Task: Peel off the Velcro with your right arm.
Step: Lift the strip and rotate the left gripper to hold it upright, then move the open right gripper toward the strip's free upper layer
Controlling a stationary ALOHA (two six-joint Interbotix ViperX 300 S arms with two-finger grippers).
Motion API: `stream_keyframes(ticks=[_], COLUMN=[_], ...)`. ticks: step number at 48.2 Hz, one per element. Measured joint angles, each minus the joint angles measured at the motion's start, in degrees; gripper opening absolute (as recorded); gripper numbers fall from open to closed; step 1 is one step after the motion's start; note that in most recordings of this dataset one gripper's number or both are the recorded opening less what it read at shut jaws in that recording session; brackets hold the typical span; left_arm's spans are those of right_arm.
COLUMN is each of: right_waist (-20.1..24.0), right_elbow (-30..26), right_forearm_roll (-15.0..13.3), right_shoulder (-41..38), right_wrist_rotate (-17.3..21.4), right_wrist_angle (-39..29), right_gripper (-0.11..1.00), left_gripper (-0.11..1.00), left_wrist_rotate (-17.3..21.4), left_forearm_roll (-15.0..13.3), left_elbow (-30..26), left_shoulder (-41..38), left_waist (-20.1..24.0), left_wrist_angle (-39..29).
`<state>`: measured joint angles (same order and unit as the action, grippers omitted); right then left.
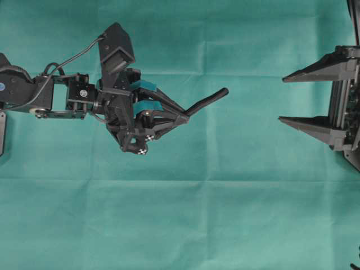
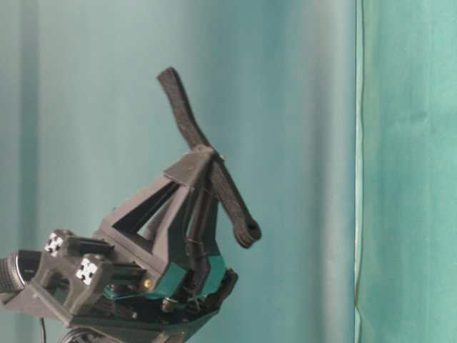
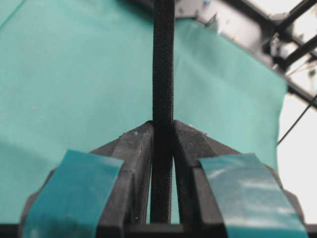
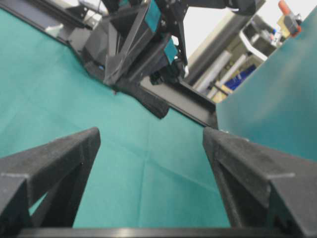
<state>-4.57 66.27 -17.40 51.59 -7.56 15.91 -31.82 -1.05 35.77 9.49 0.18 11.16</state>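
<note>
Overhead: left gripper (image 1: 183, 116) was clamped on the Velcro (image 1: 207, 101), strip sticking out up-right past the tips, above the green cloth (image 1: 180, 225). Right gripper (image 1: 281, 99) sat well apart at the right edge, its 2 plain fingers spread wide, nothing between them.

Table level: strip ran diagonally through the closed tips, knob end lower right.

Left wrist: teal-taped fingers (image 3: 74, 193) pinched the strip dead centre.

Right wrist: 2 black fingers (image 4: 54, 163) were wide apart and empty, left gripper ahead of them.
</note>
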Motion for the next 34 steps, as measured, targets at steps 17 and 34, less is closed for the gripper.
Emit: stream_keyframes(ticks=[17,34], right_waist=[-0.18,-1.32], right_elbow=[0.00,-1.41], right_forearm_roll=[0.00,-0.09], right_shoulder=[-3.78,-8.79], right_wrist_rotate=[-1.58,-3.16], right_wrist_angle=[3.08,6.59], right_gripper=[0.67,0.67], left_gripper=[0.10,0.10], left_wrist_rotate=[-2.02,-1.93], left_forearm_roll=[0.09,0.00], left_elbow=[1.58,1.58], left_shoulder=[0.09,0.09], left_waist=[0.00,0.00], left_wrist_angle=[3.69,3.69])
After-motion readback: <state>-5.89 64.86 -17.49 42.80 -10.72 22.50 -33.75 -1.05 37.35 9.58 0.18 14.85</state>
